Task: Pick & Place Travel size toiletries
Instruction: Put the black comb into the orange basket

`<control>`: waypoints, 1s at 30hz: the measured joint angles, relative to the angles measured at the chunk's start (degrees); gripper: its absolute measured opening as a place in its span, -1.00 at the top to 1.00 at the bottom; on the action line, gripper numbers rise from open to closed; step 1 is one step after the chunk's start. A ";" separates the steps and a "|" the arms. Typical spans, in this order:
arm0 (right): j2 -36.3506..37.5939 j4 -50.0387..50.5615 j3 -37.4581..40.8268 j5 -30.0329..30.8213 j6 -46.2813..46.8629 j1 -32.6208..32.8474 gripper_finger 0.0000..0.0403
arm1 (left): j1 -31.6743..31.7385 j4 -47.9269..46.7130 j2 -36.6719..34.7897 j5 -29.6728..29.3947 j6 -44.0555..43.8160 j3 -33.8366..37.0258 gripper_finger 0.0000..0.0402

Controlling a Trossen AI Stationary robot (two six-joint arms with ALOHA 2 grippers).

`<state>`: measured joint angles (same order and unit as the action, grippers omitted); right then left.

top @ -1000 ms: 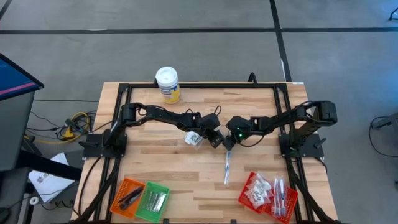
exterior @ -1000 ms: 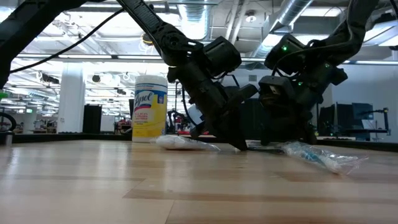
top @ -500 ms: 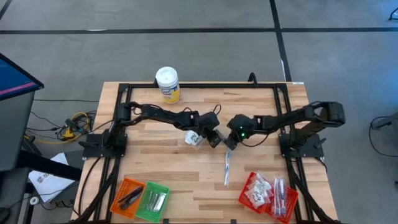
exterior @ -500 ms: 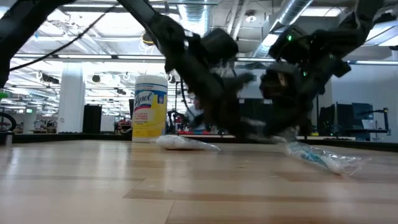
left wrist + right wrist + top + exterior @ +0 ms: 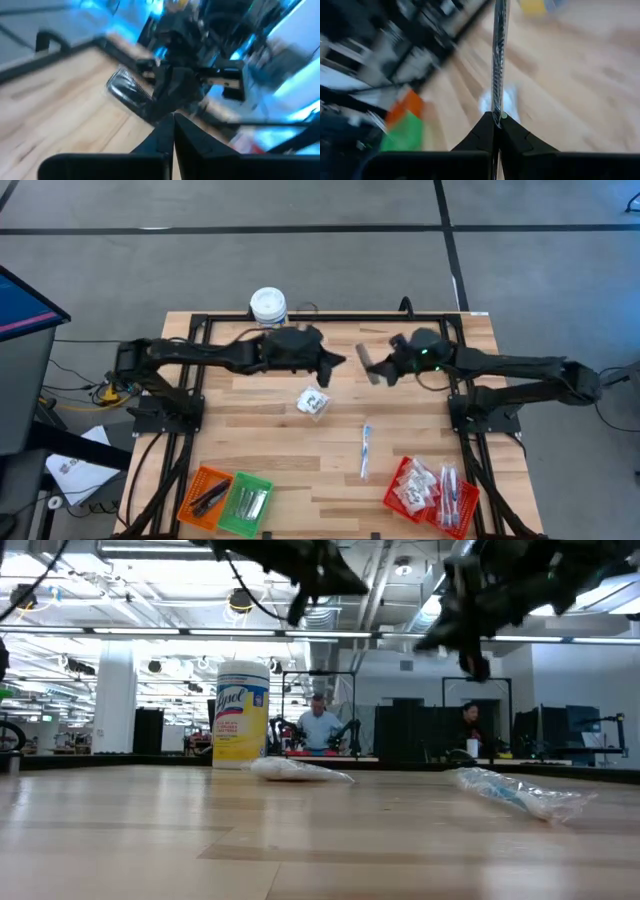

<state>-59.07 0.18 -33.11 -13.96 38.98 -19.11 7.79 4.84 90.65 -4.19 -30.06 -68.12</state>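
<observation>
- My right gripper [image 5: 372, 368] is pinching a silvery stick [image 5: 498, 55] above mid-table; left gripper [image 5: 330, 365] is hovering closed, empty.
- I'm seeing baskets [image 5: 432, 492] partly filled; sachet [image 5: 313, 402] and wrapped tube [image 5: 366, 450] are waiting on the table [image 5: 420, 430].

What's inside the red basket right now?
The red basket at the table's near right corner holds white square sachets and slim silvery sticks piled together. Anything under the pile is covered, so a count isn't possible.

Both wrist views smeared — red basket [image 5: 430, 492] contents too small
</observation>
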 joint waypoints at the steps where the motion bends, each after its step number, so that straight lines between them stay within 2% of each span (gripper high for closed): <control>1: 1.10 -0.12 -1.15 0.00 -0.02 -0.34 0.99 | 0.36 1.57 -1.56 0.16 -0.76 0.64 0.98; 5: 3.67 -0.29 -6.87 -0.17 -0.44 -0.95 0.99 | 2.09 5.76 -6.18 3.86 -3.39 2.99 0.98; 11: 2.45 -0.22 -17.51 0.33 -2.66 0.48 1.00 | 3.24 12.88 -8.35 9.10 -6.26 3.44 0.94; 15: 0.00 0.19 -24.03 0.57 -3.93 1.89 1.00 | 3.41 18.06 -8.43 11.48 -9.34 3.42 0.73; 23: -6.72 0.54 -33.88 1.14 -5.10 5.88 1.00 | 3.41 24.99 -8.43 11.61 -10.77 3.42 0.19; 30: -10.49 2.39 -36.85 1.18 -5.01 8.40 1.00 | 3.41 28.23 -8.43 9.97 -9.52 3.40 -0.02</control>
<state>-69.57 2.57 -69.96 -12.78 33.97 -10.70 11.20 33.06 82.21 5.78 -39.57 -64.73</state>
